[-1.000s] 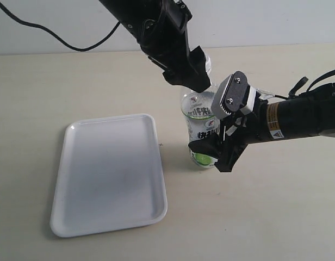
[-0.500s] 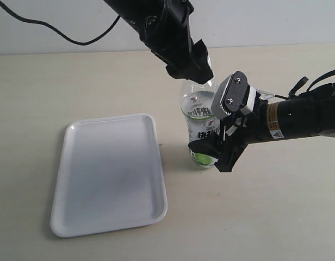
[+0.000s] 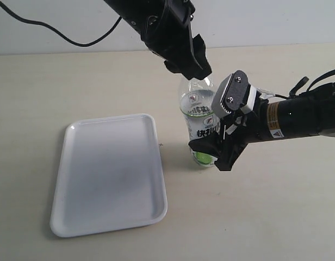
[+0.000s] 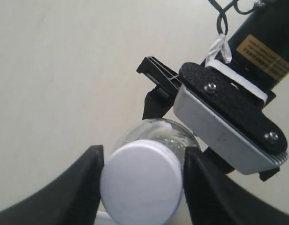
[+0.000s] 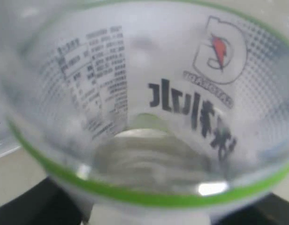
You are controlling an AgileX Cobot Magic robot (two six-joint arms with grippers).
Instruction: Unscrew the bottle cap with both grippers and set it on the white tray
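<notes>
Now, our all-dark left hand [image 3: 193, 69] pinching the round white plastic bottle cap [image 4: 140, 180] atop the clear green-labelled bottle [image 3: 198, 117], our grey-plated right hand [image 3: 211, 128] clamping its body, upright on the counter [image 3: 276, 212] beside the flat white tray [image 3: 107, 174]

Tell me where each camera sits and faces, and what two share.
Exterior view: off the arms, looking down on table, white tray and bottle; left pincer at its top, right pincer clamping it.
Left wrist view: above the bottle, looking down on the bottle cap between its own fingers; right pincer's grey plate beside.
Right wrist view: close against the bottle's label; dark pincer parts at the edges.
Shared: exterior and left wrist both see the right pincer.
</notes>
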